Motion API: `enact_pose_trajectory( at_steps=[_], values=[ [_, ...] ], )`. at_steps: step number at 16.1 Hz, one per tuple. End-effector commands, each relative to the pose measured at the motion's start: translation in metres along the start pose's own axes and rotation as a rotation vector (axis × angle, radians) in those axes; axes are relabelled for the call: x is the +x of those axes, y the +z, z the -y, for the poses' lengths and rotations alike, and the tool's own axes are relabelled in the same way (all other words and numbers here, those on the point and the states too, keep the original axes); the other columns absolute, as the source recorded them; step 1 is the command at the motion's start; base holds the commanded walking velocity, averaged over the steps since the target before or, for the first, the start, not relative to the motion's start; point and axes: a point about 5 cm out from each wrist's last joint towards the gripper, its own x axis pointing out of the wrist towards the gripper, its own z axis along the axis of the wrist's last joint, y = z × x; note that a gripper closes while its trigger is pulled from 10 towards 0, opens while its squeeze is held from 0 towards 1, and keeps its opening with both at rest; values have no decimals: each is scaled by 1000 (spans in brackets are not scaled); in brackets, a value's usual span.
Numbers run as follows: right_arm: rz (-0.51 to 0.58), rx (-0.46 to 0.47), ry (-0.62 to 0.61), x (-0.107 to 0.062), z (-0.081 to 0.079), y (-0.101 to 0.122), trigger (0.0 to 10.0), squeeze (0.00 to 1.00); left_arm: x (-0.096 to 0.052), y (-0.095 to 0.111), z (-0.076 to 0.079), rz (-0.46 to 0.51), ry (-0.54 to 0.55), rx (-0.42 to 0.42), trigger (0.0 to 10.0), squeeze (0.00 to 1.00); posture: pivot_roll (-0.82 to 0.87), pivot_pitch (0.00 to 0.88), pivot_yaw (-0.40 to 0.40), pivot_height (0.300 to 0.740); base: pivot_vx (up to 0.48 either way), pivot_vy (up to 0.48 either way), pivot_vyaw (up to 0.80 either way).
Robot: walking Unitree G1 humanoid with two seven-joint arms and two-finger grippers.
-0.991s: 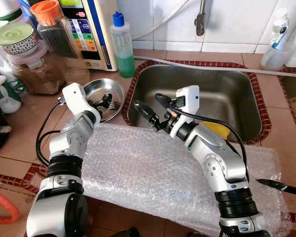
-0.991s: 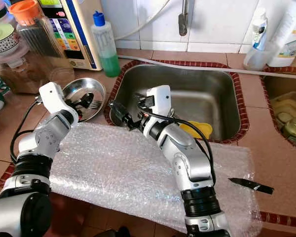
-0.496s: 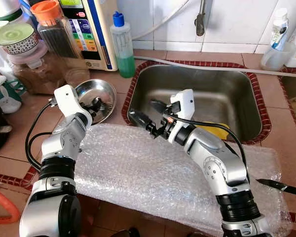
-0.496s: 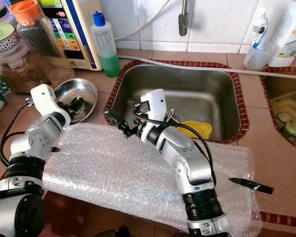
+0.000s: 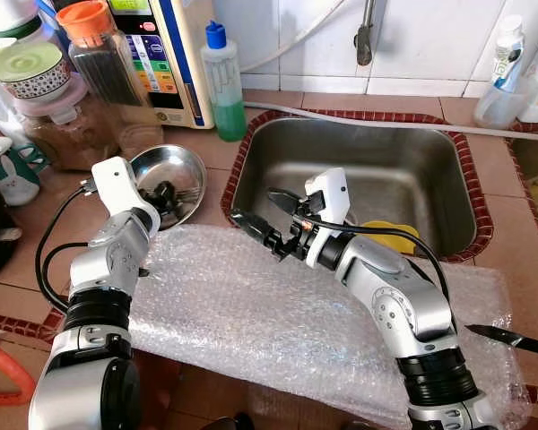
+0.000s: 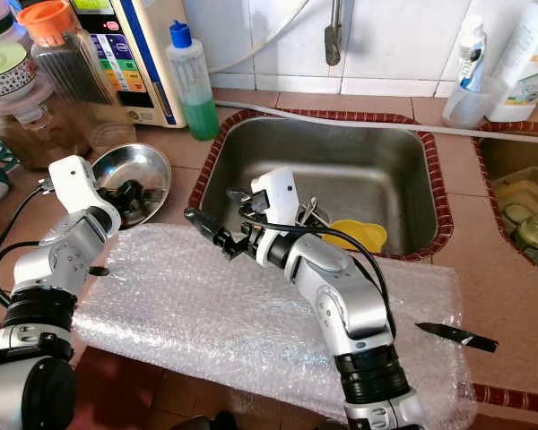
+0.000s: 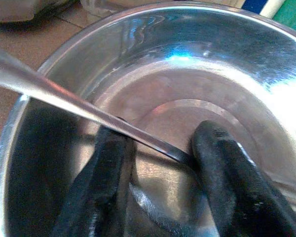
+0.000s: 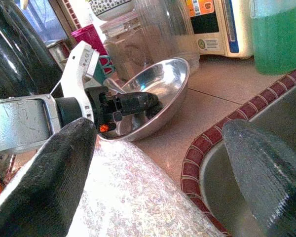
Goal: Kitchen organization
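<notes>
On the far left of the counter, storage jars (image 5: 58, 116) and a jar with an orange lid (image 5: 94, 49) are standing against the wall, with a panelled appliance (image 5: 166, 54) just beside them. A steel bowl (image 5: 186, 161) is sitting on the brown tiles near the sink's left rim, tipped slightly toward the robot.

The left gripper (image 5: 164, 195) is reaching into this bowl. In the left wrist view its fingers (image 7: 101, 182) are resting low against the bowl's inner wall (image 7: 246, 74), parted, with a metal utensil handle (image 7: 54, 96) running across the space between them and over the bowl's rim. Whether the fingers are actually gripping the handle cannot be told.

A bottle of green liquid with a blue cap (image 5: 222, 81) is standing behind the bowl, at the sink's back left corner. A sheet of bubble wrap (image 5: 278, 313) is lying across the counter in front of the sink, covering the area between the two arms.

The right gripper (image 5: 260, 215) is hovering above the sink's front left rim, pointing toward the bowl. Its fingers are spread wide and holding nothing.

The steel sink (image 5: 403, 152) is containing a yellow object (image 5: 396, 235), partly hidden behind the right arm. A tap (image 5: 366, 31) is hanging above the basin. At the far right, a dark knife (image 5: 507, 337) is lying on the edge of the bubble wrap, and white bottles (image 5: 511, 63) are standing by the wall.
</notes>
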Motion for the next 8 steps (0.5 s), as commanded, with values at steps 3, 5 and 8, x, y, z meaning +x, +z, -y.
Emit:
enact_pose_trajectory(
  at_steps=[3, 5, 8],
  values=[
    [2, -21, 28, 1, -7, 1, 10000, 678, -3, -7, -10, -11, 26, 96, 0, 0, -177, 136, 124, 740, 0, 0, 0],
    [0, -22, 30, 2, -8, 0, 10000, 678, -3, -5, -10, -3, 22, 99, 0, 0, -176, 135, 126, 740, 0, 0, 0],
    [-4, -28, 31, 3, -9, -1, 10000, 678, -5, -2, -10, 26, 8, 148, 0, 0, -174, 136, 127, 740, 0, 0, 0]
  ],
)
